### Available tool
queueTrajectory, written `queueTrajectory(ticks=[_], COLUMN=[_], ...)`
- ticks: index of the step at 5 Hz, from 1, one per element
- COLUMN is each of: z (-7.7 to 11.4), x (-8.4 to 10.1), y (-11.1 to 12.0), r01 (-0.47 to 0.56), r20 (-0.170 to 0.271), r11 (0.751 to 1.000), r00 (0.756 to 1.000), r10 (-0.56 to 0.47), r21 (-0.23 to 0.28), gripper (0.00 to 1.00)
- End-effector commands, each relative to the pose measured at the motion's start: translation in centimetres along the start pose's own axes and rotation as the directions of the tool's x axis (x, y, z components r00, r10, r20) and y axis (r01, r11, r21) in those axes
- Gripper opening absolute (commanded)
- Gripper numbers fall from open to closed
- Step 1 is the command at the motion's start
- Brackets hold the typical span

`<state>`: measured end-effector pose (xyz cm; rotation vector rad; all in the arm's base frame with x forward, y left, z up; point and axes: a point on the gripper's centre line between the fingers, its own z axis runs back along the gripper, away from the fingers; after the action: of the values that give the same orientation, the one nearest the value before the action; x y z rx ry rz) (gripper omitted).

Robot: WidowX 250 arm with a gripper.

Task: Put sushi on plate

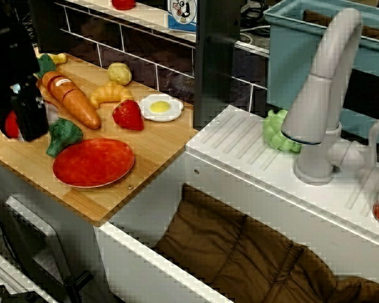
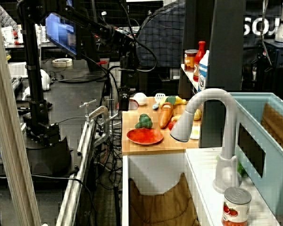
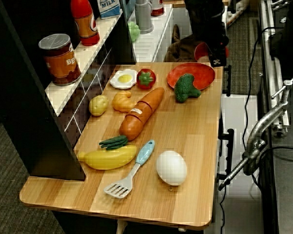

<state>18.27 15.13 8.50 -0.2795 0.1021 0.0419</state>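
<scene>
The sushi (image 1: 11, 124) shows as a red patch beside the black fingers of my gripper (image 1: 26, 118), which is shut on it at the left edge of the wooden board. From the opposite side, the sushi (image 3: 201, 50) peeks out red on both sides of the gripper (image 3: 216, 52), just past the far rim of the plate (image 3: 190, 74). The red-orange plate (image 1: 93, 163) lies flat to the right of the gripper and is bare. How high the sushi hangs above the board is unclear.
A green broccoli (image 1: 64, 134) touches the plate's left rim below the gripper. A carrot (image 1: 72, 100), strawberry (image 1: 128, 115), fried egg (image 1: 161, 107), croissant (image 1: 110, 93) and potato (image 1: 119, 73) lie behind. The sink (image 1: 240, 252) and faucet (image 1: 322, 95) are to the right.
</scene>
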Motion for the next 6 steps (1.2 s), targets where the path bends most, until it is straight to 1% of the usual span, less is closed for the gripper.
queueTrajectory(ticks=[1,3,4,5,6], z=[-0.5,-0.9,-0.9,-1.5,-1.6], x=[2.1,3.9,3.9,3.8,3.5], y=[-2.3,-2.1,-1.8,-1.2,-1.1], r01=[-0.011,-0.054,-0.067,-0.088,-0.077], r20=[0.014,0.005,0.013,-0.001,0.001], r11=[0.999,0.998,0.998,0.996,0.996], r00=[1.000,0.999,0.998,0.996,0.997], r10=[0.010,0.054,0.067,0.088,0.077], r21=[0.035,0.023,0.017,0.026,0.034], gripper=[0.00,0.00,0.00,1.00,0.90])
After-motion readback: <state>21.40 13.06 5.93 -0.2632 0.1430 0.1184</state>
